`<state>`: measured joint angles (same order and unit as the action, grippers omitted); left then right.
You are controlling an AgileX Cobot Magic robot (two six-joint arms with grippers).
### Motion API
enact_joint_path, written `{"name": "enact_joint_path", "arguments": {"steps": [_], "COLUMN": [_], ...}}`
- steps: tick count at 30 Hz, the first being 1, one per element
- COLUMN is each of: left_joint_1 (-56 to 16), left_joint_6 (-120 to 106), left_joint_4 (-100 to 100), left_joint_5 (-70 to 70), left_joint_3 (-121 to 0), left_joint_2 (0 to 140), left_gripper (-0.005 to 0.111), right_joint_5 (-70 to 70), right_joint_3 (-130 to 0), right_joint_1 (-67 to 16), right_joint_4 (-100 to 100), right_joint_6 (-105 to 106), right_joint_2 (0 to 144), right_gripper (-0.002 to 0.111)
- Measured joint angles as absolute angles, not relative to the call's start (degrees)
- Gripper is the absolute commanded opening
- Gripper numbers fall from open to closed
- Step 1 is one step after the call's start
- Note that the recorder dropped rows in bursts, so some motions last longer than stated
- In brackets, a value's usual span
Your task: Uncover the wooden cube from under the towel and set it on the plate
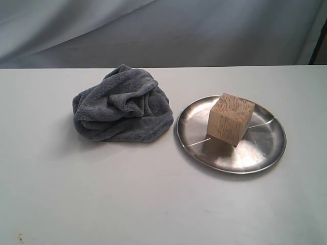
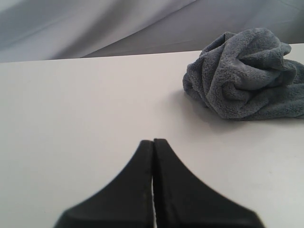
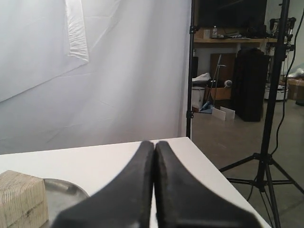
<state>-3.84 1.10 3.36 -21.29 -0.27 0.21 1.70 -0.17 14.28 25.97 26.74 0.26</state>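
Note:
The wooden cube stands on the silver plate, right of centre on the table; its corner and the plate's rim also show in the right wrist view. The dark grey towel lies bunched in a heap to the left of the plate, also seen as a towel in the left wrist view. Neither arm appears in the exterior view. My left gripper is shut and empty, low over bare table, apart from the towel. My right gripper is shut and empty, away from the cube.
The white table ends at a far edge against a grey-white backdrop. In the right wrist view the table's side edge drops to a floor with a light stand and shelving beyond.

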Motion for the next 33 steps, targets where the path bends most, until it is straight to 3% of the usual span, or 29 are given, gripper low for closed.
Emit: {"name": "enact_joint_path", "arguments": {"steps": [13,33], "left_joint_1": [-3.84,-3.84], "left_joint_6": [1.1,1.1], "left_joint_4": [3.36,3.36], "left_joint_5": [-21.29,-21.29], "left_joint_3": [-0.27,-0.27], "left_joint_2": [0.21,0.21], "left_gripper": [0.0,0.0], "right_joint_5": [6.11,19.39], "right_joint_3": [-0.17,-0.17], "right_joint_1": [14.28,11.88], "right_joint_4": [-1.23,-1.31], "right_joint_6": [4.87,2.83], "right_joint_2": [0.26,0.26], "right_gripper": [0.0,0.0]}}
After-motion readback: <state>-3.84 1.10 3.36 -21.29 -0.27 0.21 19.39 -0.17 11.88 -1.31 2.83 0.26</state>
